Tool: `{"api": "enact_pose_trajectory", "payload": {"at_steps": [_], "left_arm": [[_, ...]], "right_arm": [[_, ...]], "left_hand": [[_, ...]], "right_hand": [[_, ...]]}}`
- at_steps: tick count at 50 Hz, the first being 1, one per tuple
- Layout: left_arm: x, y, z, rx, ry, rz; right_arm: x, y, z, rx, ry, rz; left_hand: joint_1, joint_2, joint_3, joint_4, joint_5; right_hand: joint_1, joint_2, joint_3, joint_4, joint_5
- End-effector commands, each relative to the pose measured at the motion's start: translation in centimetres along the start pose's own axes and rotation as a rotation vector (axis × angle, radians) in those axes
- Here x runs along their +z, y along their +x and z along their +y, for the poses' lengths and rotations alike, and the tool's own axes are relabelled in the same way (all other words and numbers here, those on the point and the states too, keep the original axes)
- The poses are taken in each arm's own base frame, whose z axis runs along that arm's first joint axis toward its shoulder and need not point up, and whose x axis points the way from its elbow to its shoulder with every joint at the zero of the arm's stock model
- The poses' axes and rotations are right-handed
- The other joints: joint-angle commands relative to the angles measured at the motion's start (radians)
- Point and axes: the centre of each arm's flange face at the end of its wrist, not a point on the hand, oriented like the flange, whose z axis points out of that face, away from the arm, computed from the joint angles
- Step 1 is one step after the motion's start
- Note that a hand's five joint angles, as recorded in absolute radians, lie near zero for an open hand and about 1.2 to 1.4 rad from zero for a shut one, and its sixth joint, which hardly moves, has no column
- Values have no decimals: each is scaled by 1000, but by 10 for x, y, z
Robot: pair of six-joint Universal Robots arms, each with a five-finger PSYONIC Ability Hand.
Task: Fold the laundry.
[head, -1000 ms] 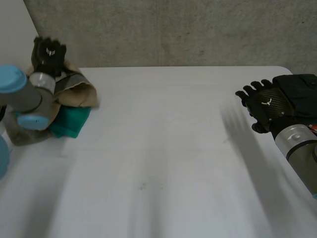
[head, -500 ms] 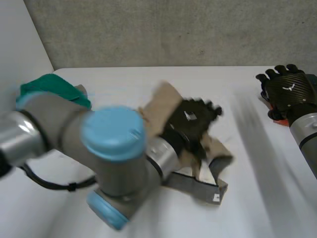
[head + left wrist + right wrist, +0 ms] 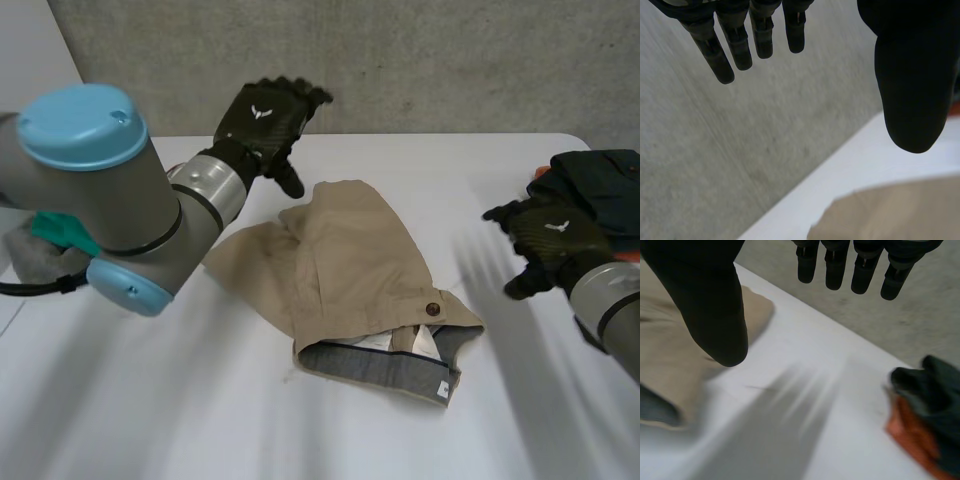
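A pair of tan shorts (image 3: pixel 345 265) lies crumpled in the middle of the white table (image 3: pixel 200 420), its waistband with a grey lining turned toward the front edge. My left hand (image 3: pixel 268 118) hovers open above the table's far side, just behind the shorts and apart from them. In the left wrist view its fingers (image 3: pixel 720 55) are straight and hold nothing, with the tan cloth (image 3: pixel 890 215) below the thumb. My right hand (image 3: pixel 553 232) is open to the right of the shorts, its fingers (image 3: pixel 860 270) straight, the shorts (image 3: pixel 670 355) beside its thumb.
A pile of dark clothes (image 3: pixel 600 180) over something orange sits at the table's right edge, just behind my right hand; it is the dark green and orange cloth (image 3: pixel 930 410) in the right wrist view. Green cloth (image 3: pixel 55 228) and grey cloth (image 3: pixel 35 262) lie at the left, behind my left arm.
My left hand carried the tan shorts from the left pile to the table's middle, opened and rose toward the back. My right hand swung slightly, staying open.
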Motion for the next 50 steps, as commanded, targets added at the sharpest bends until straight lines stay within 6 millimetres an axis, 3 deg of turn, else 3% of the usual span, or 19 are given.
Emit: {"api": "enact_pose_trajectory", "payload": {"at_steps": [1, 7, 10, 12, 13, 14, 15, 16, 21, 26, 29, 30, 37, 41, 42, 44, 45, 48, 50], "left_arm": [[20, -17, 82, 174, -130, 74], [15, -17, 134, 287, -243, 105], [12, -16, 142, 296, -278, 116], [8, -16, 145, 292, -315, 117], [7, -16, 144, 289, -329, 113], [6, -17, 144, 287, -343, 105], [3, -16, 144, 284, -380, 86], [1, -15, 143, 287, -400, 74], [-17, -17, 120, 308, -536, -42], [-62, 2, 87, 265, -663, -28], [-82, 12, 74, 203, -672, -11], [-96, 22, 70, 153, -675, 15], [-136, 75, 71, -12, -659, 167], [-133, 87, 62, -6, -556, 169], [-130, 85, 59, -5, -530, 154], [-122, 76, 50, 1, -461, 106], [-111, 61, 41, 10, -388, 36], [-93, 29, 30, 27, -281, -91], [-74, -7, 21, 43, -170, -204]], "right_arm": [[-11, -46, 13, 22, -34, -141], [1, -73, 38, -15, -74, -172], [6, -75, 42, -23, -60, -151], [11, -76, 43, -28, -44, -138], [14, -75, 43, -30, -35, -133], [18, -75, 40, -44, 0, -125], [20, -73, 37, -52, 18, -120], [23, -71, 34, -61, 41, -110], [38, -60, 3, -144, 177, -53], [52, -48, -52, -169, 338, 8], [67, -44, -70, -168, 379, 17], [72, -44, -70, -168, 381, 18], [122, -48, -63, -141, 390, 7], [121, -54, -59, -137, 363, -20], [119, -54, -58, -137, 351, -25], [110, -57, -54, -140, 316, -70], [105, -57, -57, -142, 318, -86], [73, -56, -82, -153, 369, -139], [55, -57, -93, -160, 400, -169]], "left_hand": [[-30, -36, -42, -33, -21], [-47, -54, -60, -51, -38], [-4, -10, -16, -7, 5], [338, 332, 326, 335, 347], [610, 604, 598, 607, 619], [889, 883, 877, 886, 898], [1142, 1135, 1129, 1138, 1151], [1144, 1138, 1132, 1141, 1153], [1144, 1138, 1132, 1141, 1153], [1144, 1138, 1132, 1141, 1153], [1144, 1138, 1132, 1141, 1153], [1144, 1138, 1132, 1141, 1153], [1144, 1138, 1132, 1141, 1153], [1144, 1138, 1132, 1141, 1153], [1092, 1086, 1080, 1089, 1101], [578, 571, 566, 574, 587], [180, 173, 168, 176, 189], [76, 70, 64, 73, 85], [0, -7, -12, -4, 9]], "right_hand": [[-68, -40, -37, -41, -564], [-68, -40, -37, -41, -564], [-68, -40, -37, -41, -564], [313, 341, 344, 340, -183], [629, 657, 660, 656, 133], [1149, 1177, 1180, 1176, 653], [1154, 1182, 1185, 1181, 658], [1154, 1182, 1185, 1181, 658], [1154, 1182, 1185, 1181, 658], [1154, 1182, 1185, 1181, 658], [1154, 1182, 1185, 1181, 658], [1154, 1182, 1185, 1181, 658], [1154, 1182, 1185, 1181, 658], [1154, 1182, 1185, 1181, 658], [1154, 1182, 1185, 1181, 658], [1154, 1182, 1185, 1181, 658], [1154, 1182, 1185, 1181, 658], [1154, 1182, 1185, 1181, 658], [1154, 1182, 1185, 1181, 658]]}}
